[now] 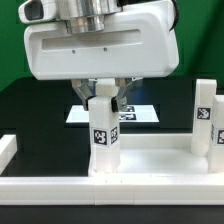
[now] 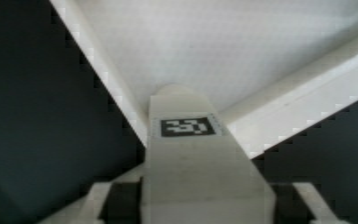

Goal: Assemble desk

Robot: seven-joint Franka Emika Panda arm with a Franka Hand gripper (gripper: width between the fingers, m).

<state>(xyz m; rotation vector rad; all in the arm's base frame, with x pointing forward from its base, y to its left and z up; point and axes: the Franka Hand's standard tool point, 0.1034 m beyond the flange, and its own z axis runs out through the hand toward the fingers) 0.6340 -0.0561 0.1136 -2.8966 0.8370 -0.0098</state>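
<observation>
The tabletop [image 1: 110, 165] lies flat on the black table, white plastic, a separate white barrier running across the front of the exterior view. Two legs [image 1: 205, 120] already stand upright at the tabletop's corners toward the exterior view's right, tags facing forward. A third leg [image 1: 103, 130] stands upright at the tabletop's front left corner, clamped between the fingers of the gripper [image 1: 104, 95]; the wrist view shows the fingers flanking this tagged block. Whether this leg sits in a socket is hard to tell from here. Judging by this, at most one other leg remains unplaced. The marker board [image 1: 140, 112] lies behind the tabletop.
</observation>
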